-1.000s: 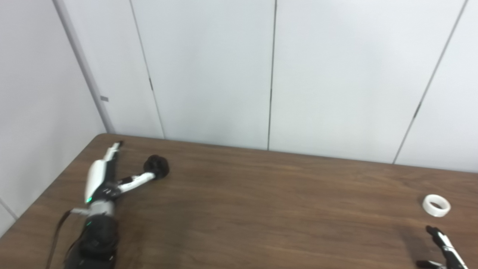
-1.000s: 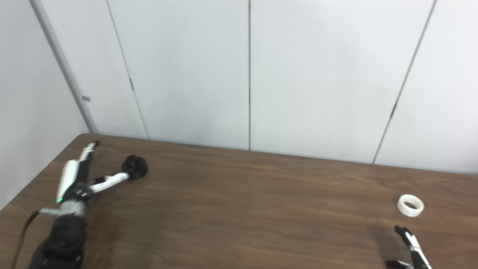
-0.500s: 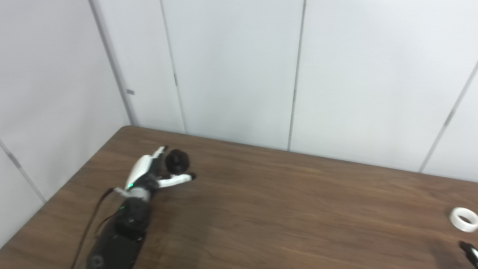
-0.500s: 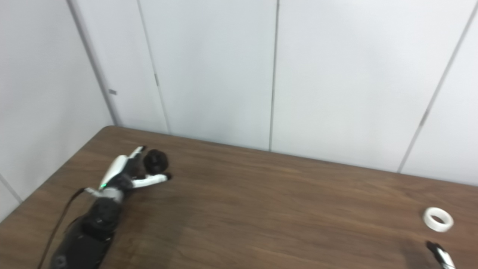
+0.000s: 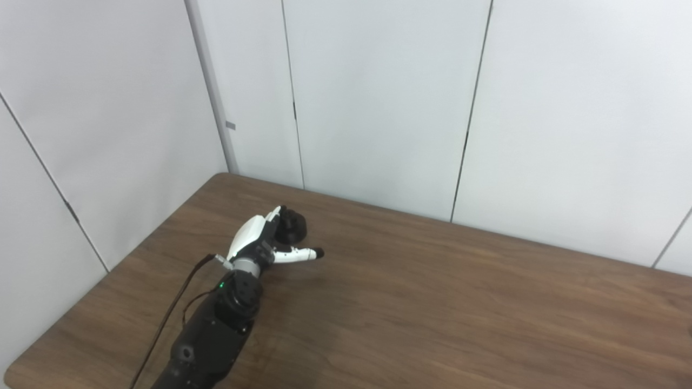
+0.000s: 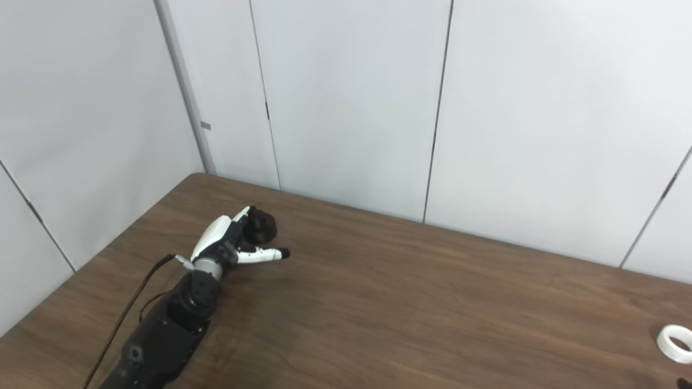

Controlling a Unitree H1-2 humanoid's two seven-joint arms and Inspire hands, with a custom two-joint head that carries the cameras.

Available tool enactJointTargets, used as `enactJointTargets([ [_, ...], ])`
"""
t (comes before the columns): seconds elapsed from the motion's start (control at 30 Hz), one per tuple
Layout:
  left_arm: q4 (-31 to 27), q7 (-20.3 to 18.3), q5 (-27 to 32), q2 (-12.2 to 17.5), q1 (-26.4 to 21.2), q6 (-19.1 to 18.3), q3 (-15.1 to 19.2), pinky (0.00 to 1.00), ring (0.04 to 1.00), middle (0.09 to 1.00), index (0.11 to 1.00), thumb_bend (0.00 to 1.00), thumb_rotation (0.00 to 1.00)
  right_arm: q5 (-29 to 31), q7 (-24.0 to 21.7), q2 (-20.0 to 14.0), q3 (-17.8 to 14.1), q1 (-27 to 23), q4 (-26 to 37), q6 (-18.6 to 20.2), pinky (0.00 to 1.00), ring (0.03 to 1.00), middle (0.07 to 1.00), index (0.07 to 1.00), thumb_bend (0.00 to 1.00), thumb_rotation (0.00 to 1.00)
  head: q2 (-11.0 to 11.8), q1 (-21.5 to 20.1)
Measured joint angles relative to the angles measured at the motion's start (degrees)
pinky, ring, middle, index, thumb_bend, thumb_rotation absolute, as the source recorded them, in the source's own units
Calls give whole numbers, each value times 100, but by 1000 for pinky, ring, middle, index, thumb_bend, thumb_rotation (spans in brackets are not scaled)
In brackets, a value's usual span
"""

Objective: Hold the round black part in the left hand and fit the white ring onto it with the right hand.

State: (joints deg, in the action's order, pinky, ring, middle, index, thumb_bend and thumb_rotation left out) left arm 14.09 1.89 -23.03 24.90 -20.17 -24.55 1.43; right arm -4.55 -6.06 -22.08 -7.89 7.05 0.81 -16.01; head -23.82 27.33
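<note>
The round black part (image 5: 292, 228) lies on the brown table (image 5: 432, 302) near its far left corner. My left hand (image 5: 265, 242) lies around it. The white-backed fingers (image 6: 232, 224) rest against the part's left side. The thumb (image 5: 298, 253) points right just in front of the part and stands apart from it, so the hand is open. The white ring (image 6: 674, 343) lies flat at the right edge of the right eye view and is cut out of the left eye view. Of my right hand only a dark fingertip (image 6: 685, 383) shows in the bottom right corner, just in front of the ring.
White wall panels (image 5: 378, 108) stand directly behind the table's far edge and along its left side. A dark cable (image 5: 173, 313) runs along my left forearm. Bare wood stretches between the black part and the ring.
The camera has swung left, shifting everything to the right. My left hand has moved to the black part, which now sits between fingers and thumb. The right hand has slid almost out of view.
</note>
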Motion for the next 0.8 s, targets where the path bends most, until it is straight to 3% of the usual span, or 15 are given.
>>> enactJointTargets([
  [0.27,351,162,0,38,-208,-62,42,1000,1000,1000,1000,1000,446,0,-4,-53,-4,-26,-64,-10,835,970,1000,945,500,231,70,44],
  [0.63,394,181,10,265,-101,-183,247,1000,1000,1000,1000,1000,429,1,-3,-88,-15,-85,-154,-59,852,975,1000,938,483,182,141,88],
  [0.8,591,238,-13,341,-144,-182,240,1000,1000,1000,1000,1000,417,-1,-3,-91,-15,-88,-182,-78,845,970,993,929,495,209,158,97],
])
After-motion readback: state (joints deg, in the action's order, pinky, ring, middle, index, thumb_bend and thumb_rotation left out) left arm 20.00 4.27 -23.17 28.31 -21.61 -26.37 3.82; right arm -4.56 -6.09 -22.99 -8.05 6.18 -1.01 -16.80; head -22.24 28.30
